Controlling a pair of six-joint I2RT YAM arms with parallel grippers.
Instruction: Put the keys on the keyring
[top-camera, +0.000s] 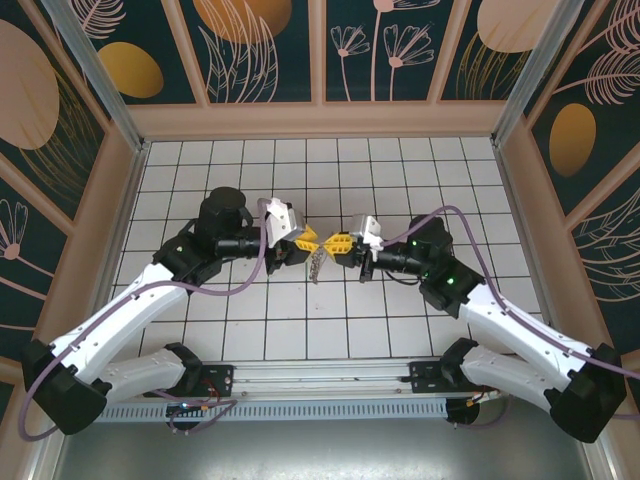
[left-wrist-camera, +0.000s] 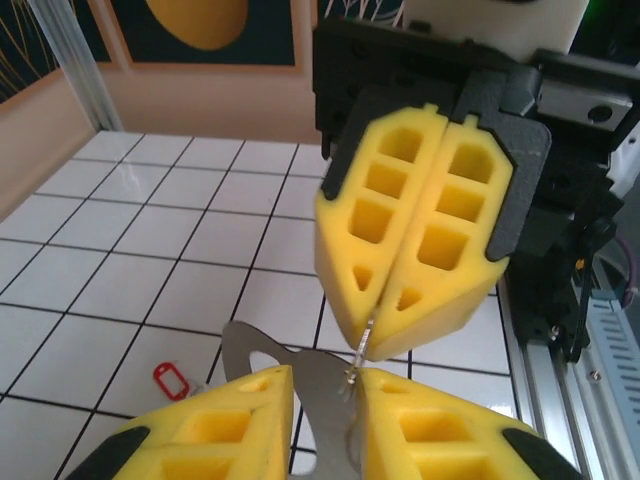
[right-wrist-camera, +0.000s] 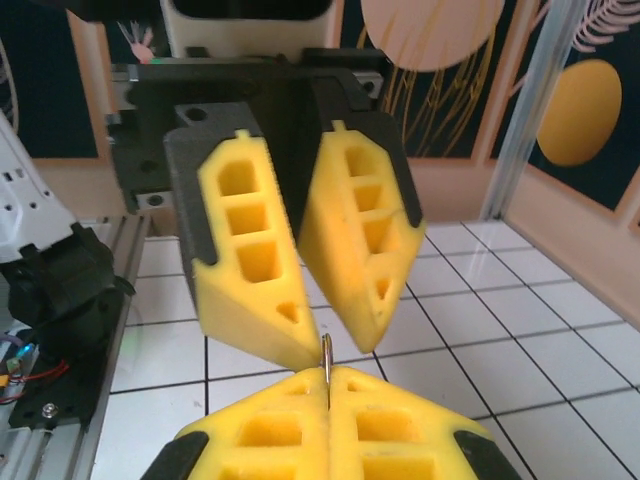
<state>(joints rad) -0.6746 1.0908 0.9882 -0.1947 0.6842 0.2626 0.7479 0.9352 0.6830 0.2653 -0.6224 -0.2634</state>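
Observation:
Above the middle tiles my two grippers meet tip to tip. My right gripper is shut on the keyring, a thin wire edge that sticks up out of its yellow pads. In the left wrist view the keyring runs down from those shut pads to a flat silvery key hanging in the gap of my left gripper, whose jaws stand apart without pressing it. A grey bunch of plain keys dangles below the tips. The red tag of the tagged key lies on a tile; its metal part is hidden by my left finger.
White tiled floor inside a walled box with patterned panels. A metal rail with both arm bases runs along the near edge. Purple cables loop beside each arm.

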